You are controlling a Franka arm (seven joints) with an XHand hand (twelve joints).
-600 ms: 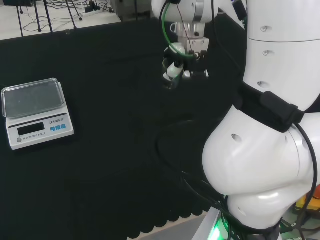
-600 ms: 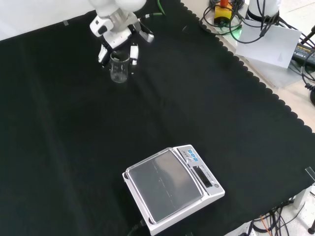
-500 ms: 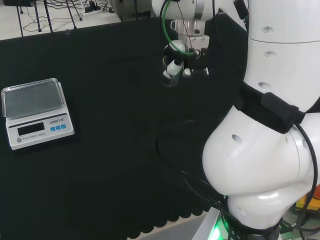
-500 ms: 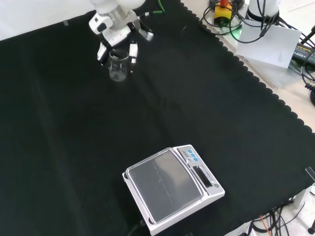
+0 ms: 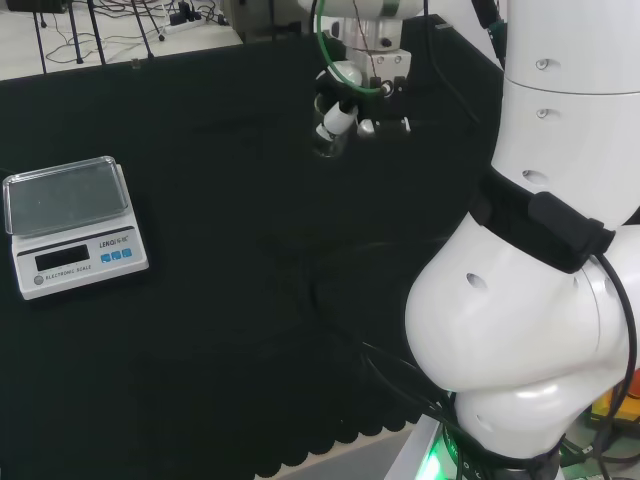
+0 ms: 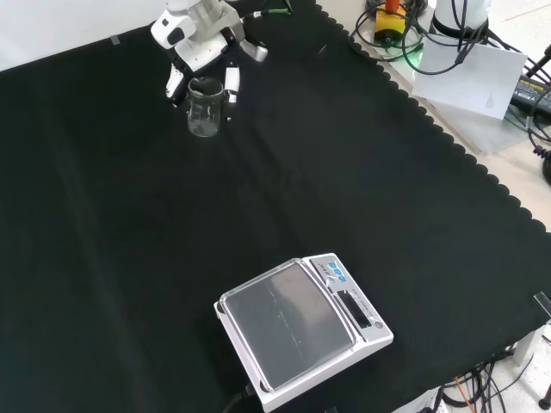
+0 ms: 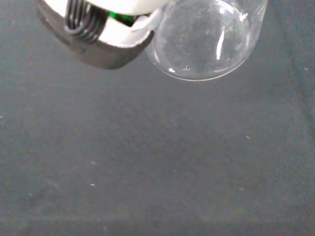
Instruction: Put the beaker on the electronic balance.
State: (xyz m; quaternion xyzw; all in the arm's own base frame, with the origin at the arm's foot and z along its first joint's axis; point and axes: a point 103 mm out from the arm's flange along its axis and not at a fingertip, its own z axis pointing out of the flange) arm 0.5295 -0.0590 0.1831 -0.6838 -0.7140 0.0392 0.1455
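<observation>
A small clear glass beaker point(image 6: 204, 108) hangs upright above the black cloth near the top of the front view, left of centre, with the hand point(image 6: 200, 53) shut on its upper part. In the head view the beaker point(image 5: 326, 138) sits just below the hand point(image 5: 352, 95) near the top middle. The wrist view looks at the beaker's round base point(image 7: 206, 42) beside a black and white finger point(image 7: 101, 34). The electronic balance point(image 6: 300, 331) with its steel pan stands at the near edge in the front view, and the balance point(image 5: 68, 222) is at the left in the head view, well away from the hand.
The arm's big white links point(image 5: 540, 250) take up the right of the head view. The cloth's scalloped edge point(image 6: 448, 142) runs along the right in the front view, with cables and a sheet of paper point(image 6: 473, 73) beyond it.
The hand has risen with the beaker, carrying it higher above the cloth and shifting slightly left in the head view. The balance has not moved.
</observation>
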